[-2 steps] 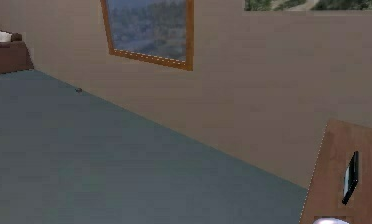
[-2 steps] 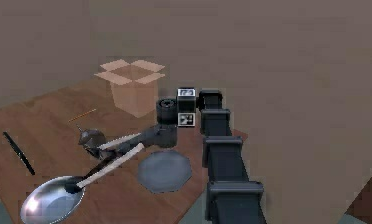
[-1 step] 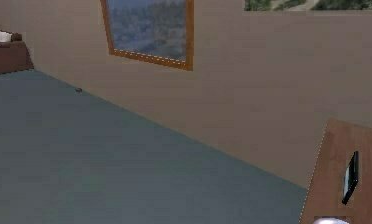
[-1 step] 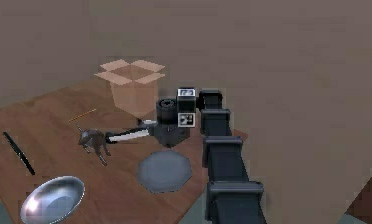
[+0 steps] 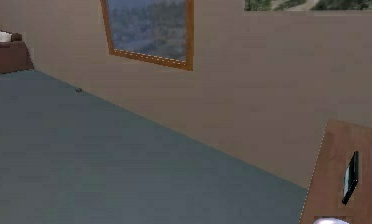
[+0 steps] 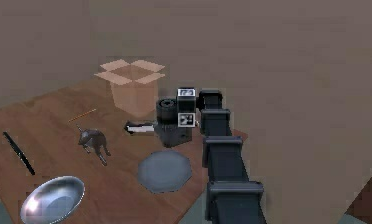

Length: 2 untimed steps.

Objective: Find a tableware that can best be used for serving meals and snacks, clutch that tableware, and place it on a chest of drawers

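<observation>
**Gripper at the table, load unknown**

Gripper (image 6: 134,127) sits at the far end of the arm (image 6: 226,160). It has a dark body with two thin fingers pointing toward the arm side view's left. The fingers show against the wooden table (image 6: 54,115), just in front of an open cardboard box (image 6: 130,85). Can't tell whether it has hold of anything, and the grip state can't be read from here.

Plate (image 6: 166,170): grey-blue, round, lying flat on the table. It is lower in the picture than the gripper and just beside the arm, on the arm's left. Can't tell if plate and arm touch.

Also on the table:
- metal bowl (image 6: 52,198), left of the plate and apart from it
- thin dark object (image 6: 19,152), lying near the left edge
- small grey lump (image 6: 94,142), between the thin dark object and the gripper
- thin pale rod (image 6: 84,116), left of the box

Forward view: framed painting (image 5: 149,30) on a beige wall, blue-grey floor (image 5: 114,150), table corner at the right edge. A brown piece of furniture (image 5: 9,55) sits at the top left, too little in frame to identify.
</observation>
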Motion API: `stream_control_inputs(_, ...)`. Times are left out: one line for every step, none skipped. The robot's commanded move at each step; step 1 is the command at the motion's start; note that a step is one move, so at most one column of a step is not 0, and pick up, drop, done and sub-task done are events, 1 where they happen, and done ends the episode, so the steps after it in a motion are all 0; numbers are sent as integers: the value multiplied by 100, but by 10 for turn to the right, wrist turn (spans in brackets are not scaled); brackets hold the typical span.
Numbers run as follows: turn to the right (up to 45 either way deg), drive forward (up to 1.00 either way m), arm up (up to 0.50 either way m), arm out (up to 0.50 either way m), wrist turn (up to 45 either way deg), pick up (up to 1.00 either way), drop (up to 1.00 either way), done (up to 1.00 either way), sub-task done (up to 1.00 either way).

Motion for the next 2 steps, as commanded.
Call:
stream_control_inputs(0, 0, -30, 0, 0, 0, 0, 0, 0)
stream_control_inputs(0, 0, 0, 0, 0, 100, 0, 0, 0)
